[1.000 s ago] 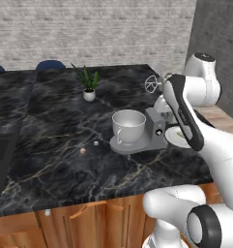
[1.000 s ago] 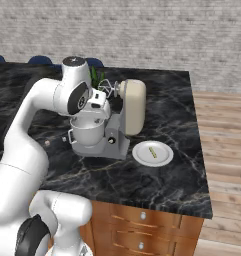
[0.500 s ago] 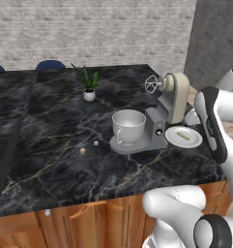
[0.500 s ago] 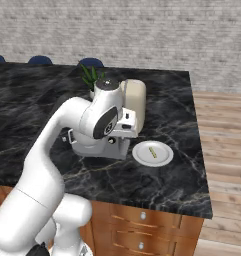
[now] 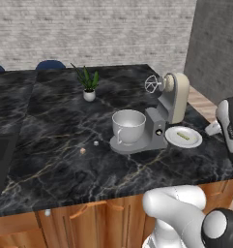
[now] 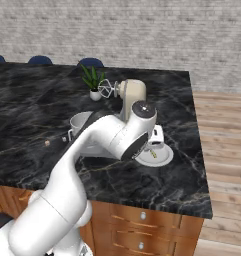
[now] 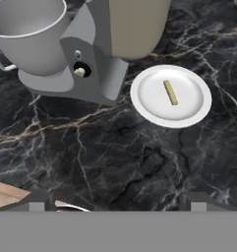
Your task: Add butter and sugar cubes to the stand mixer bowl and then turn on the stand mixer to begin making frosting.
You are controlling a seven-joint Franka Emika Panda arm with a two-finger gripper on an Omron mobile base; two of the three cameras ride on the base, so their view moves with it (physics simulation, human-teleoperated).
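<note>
Meanwhile the gripper (image 7: 115,206) stood wide and empty at lower centre of the hand view. Butter (image 5: 82,151) and sugar (image 5: 95,143) lay well left of the bowl (image 5: 128,126), far from it.

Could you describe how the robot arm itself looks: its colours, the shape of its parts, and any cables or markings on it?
The arm is built from smooth, rounded, glossy white segments joined by dark grey to black rings. One joint ends in a round dark cap with a lighter centre. A dark, disc-shaped face shows on the thick segment below that cap. No loose cables or printed markings are visible.
</note>
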